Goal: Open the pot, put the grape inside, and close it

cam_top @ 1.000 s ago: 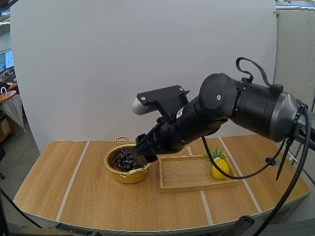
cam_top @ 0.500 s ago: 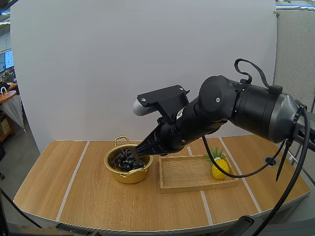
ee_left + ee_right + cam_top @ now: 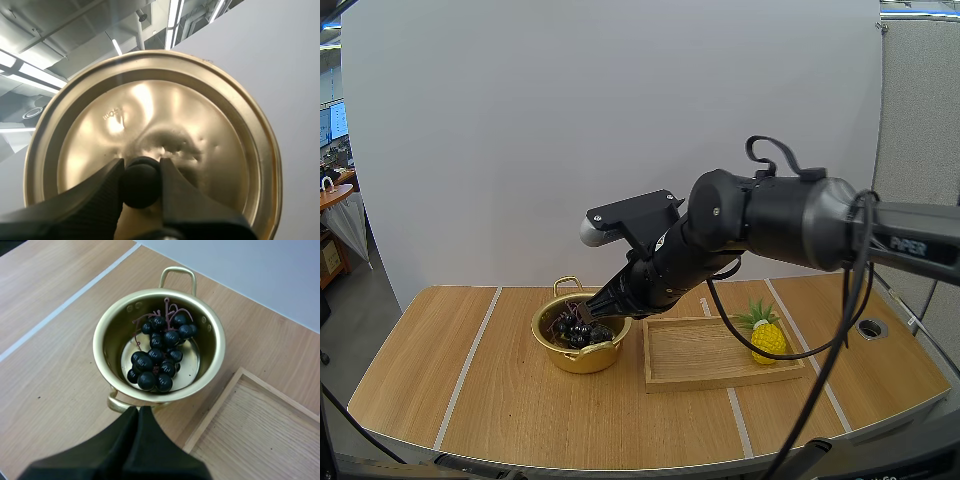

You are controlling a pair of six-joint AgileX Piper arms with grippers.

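The gold pot (image 3: 582, 358) stands open on the table's left half, and the bunch of dark grapes (image 3: 577, 328) lies inside it. My right gripper (image 3: 599, 308) hangs just above the pot's right rim, shut, with nothing in it. From the right wrist view, the grapes (image 3: 158, 360) rest on the floor of the pot (image 3: 216, 342), and my right gripper (image 3: 139, 414) lies together as one dark wedge over the near handle. My left gripper (image 3: 141, 169) is shut on the black knob (image 3: 141, 184) of the gold lid (image 3: 150, 125), held up in the air.
A wooden tray (image 3: 692, 355) lies right of the pot, with a toy pineapple (image 3: 767, 338) at its right end. The tray's corner (image 3: 260, 430) sits close to the pot. Bare tabletop stretches left of the pot and along the front.
My right gripper has gone from open over the grapes to shut, and has moved a little lower at the pot. The grapes stay in the pot.
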